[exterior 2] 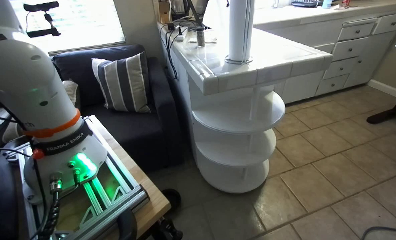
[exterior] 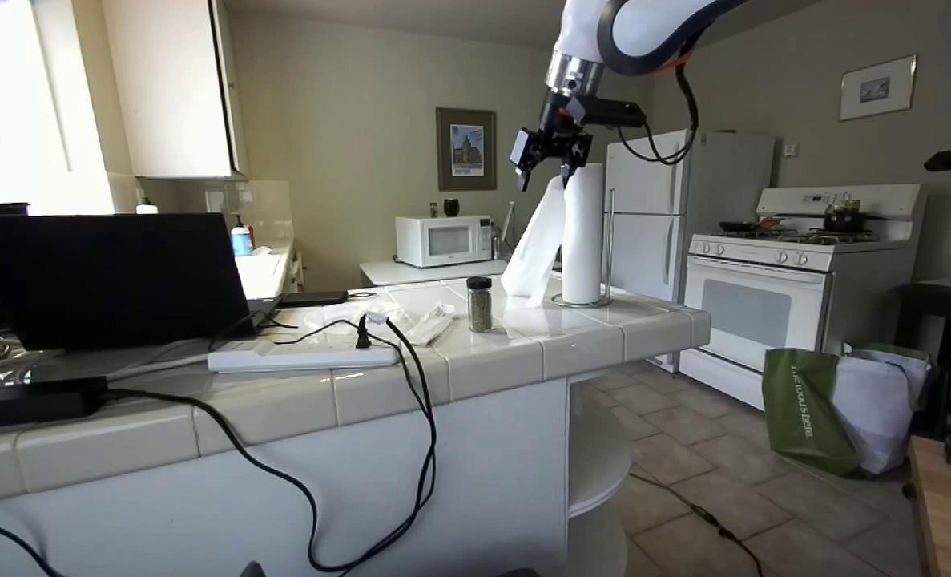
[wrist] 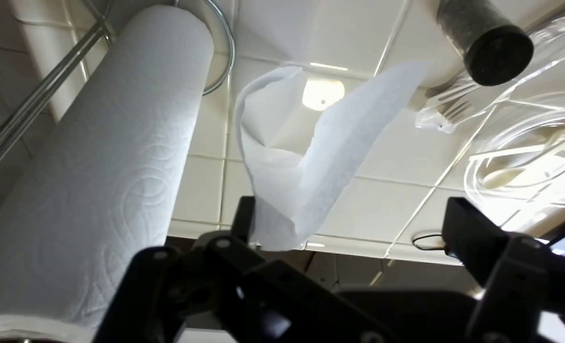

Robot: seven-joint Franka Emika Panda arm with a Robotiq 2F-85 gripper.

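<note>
My gripper [wrist: 349, 209] stands wide open above the tiled counter, its two black fingers far apart. A loose white paper towel sheet [wrist: 349, 138] hangs between them, against or very close to the left finger in the wrist view. Nothing is clamped. In an exterior view the gripper [exterior: 546, 181] is level with the top of the sheet [exterior: 537, 244], which slopes down to the counter. Beside it the paper towel roll [exterior: 583, 240] stands upright on a wire holder [wrist: 39, 95]. A black-lidded spice jar [exterior: 480, 306] stands on the counter nearby.
Plastic-wrapped cutlery [wrist: 453, 105] and clear plastic packaging [wrist: 525, 157] lie near the jar. A power strip [exterior: 299, 355] with black cables, and a laptop [exterior: 114, 280], sit farther along the counter [exterior 2: 284, 53]. The counter's edge runs close to the roll; rounded shelves [exterior 2: 238, 116] are below.
</note>
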